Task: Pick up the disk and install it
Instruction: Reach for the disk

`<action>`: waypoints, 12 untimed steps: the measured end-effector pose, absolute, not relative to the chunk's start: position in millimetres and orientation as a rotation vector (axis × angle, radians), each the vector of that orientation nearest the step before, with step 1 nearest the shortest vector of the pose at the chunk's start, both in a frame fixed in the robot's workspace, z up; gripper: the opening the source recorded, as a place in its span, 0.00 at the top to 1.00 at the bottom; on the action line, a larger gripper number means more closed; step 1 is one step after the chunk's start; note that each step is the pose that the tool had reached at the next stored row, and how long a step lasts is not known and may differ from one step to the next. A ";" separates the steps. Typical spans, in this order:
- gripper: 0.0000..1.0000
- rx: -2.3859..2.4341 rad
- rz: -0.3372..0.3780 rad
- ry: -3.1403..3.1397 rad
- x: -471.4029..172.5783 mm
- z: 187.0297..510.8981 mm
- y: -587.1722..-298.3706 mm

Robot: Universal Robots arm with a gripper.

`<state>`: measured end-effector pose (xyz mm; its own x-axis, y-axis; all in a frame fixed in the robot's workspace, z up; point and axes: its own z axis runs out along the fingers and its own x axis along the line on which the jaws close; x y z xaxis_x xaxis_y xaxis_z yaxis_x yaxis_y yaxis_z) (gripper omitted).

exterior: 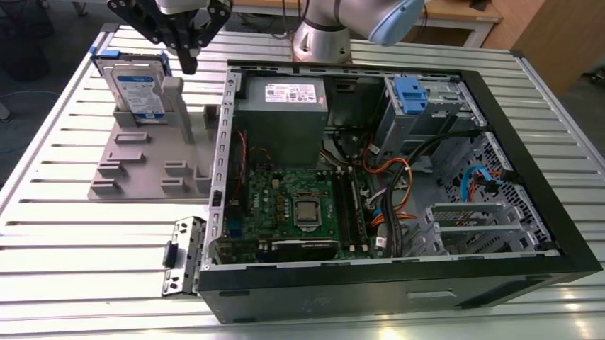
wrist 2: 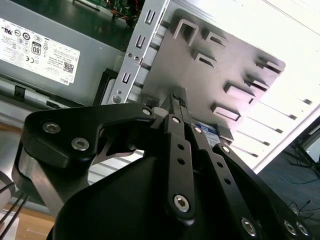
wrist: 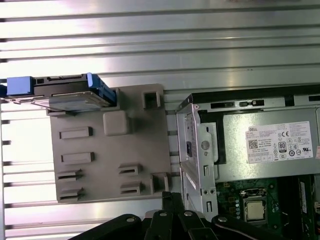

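Black tool | fingers pressed together, holding nothing | near upright disk on grey stand

On the slatted table the fixture plate lies at the exterior view's left w/ the open PC case just beside it on the exterior view's right. The disk stands on edge in a slot at the plate's far-left corner, and the gripper hangs just right of it. Inside the case: power supply far left, motherboard nearer, drive cage far right, cables btwn board & cage; a loose bracket lies at the case's near-left corner, robot base behind the case.
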<state>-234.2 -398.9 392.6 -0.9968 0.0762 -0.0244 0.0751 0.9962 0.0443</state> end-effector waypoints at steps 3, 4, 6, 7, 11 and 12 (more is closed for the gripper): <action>0.90 0.118 0.068 3.112 -238.4 392.6 -398.9; 0.90 0.118 0.068 3.112 -239.9 392.6 -398.9; 0.90 0.118 0.068 3.112 -242.8 392.5 -398.9; 0.90 0.118 0.068 3.112 -244.2 392.5 -398.9; 0.90 0.118 0.068 3.112 -249.5 392.5 -399.0; 0.90 0.118 0.068 3.112 -250.8 392.4 -398.9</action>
